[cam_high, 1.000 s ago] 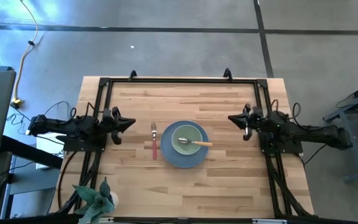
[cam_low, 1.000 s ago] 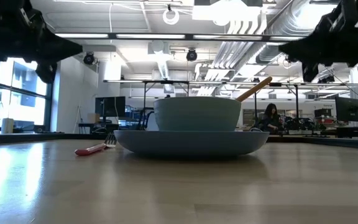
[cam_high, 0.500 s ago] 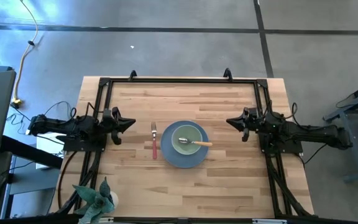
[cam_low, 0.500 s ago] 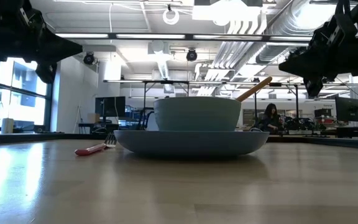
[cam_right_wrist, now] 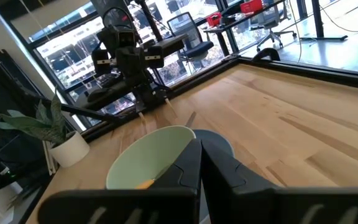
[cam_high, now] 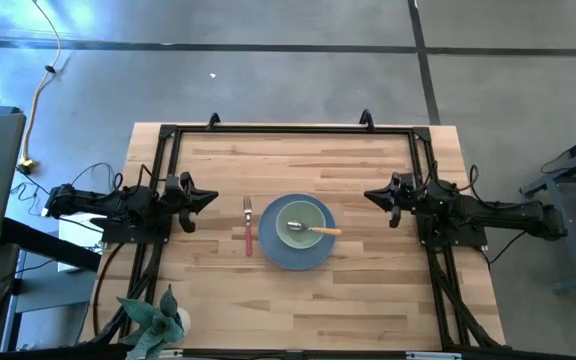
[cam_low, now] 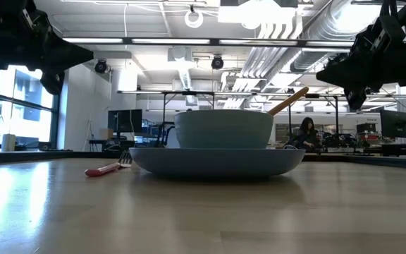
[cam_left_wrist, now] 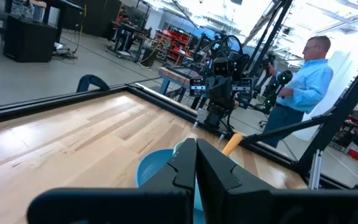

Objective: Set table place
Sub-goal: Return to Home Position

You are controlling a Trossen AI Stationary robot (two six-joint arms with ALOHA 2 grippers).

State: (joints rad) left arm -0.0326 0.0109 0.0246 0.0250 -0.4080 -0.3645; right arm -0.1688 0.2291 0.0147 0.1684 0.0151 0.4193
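One plate (cam_high: 273,257) sits mid-table (cam_high: 318,160), holding one bowl (cam_high: 303,211). One spoon (cam_high: 315,230) lies in it crosswise, yellow handle over the right rim. One fork (cam_high: 249,226) lies just left of the plate, red handle near, tines far. The left gripper (cam_high: 213,196) and right gripper (cam_high: 368,196) flank them, both pinched together, empty. The right has sunk slightly within the last second.
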